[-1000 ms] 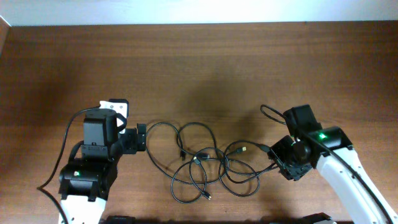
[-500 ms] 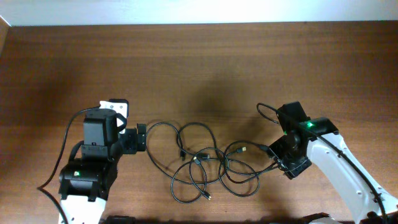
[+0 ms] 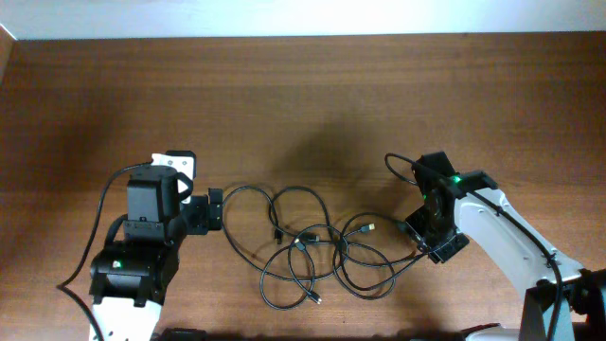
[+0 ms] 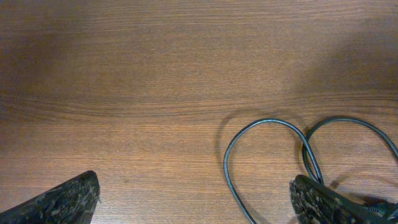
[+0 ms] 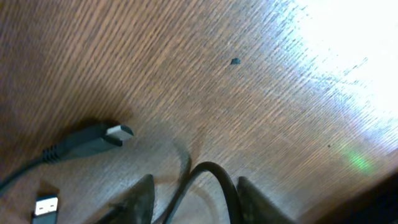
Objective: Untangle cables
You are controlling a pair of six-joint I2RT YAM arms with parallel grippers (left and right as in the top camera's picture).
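2 claws: left claw [image 4: 194,182] spread wide at the tangled cables [image 3: 312,248]; right claw [image 5: 196,186] narrow around 1 strand, grip unclear.

Our left arm [image 3: 133,256] sits folded at the near left, with its black wrist level and our left gripper [image 3: 216,210] pointing right toward the middle, held high, its two fingers [image 4: 62,202] spread wide apart. Our right arm [image 3: 502,242] reaches in from the near right corner, its white link slanting left and away, with a green light lit on the wrist where it bends down. Our right gripper [image 3: 421,232] points left and downward, held low, its fingers [image 5: 140,199] parted by a narrow gap.
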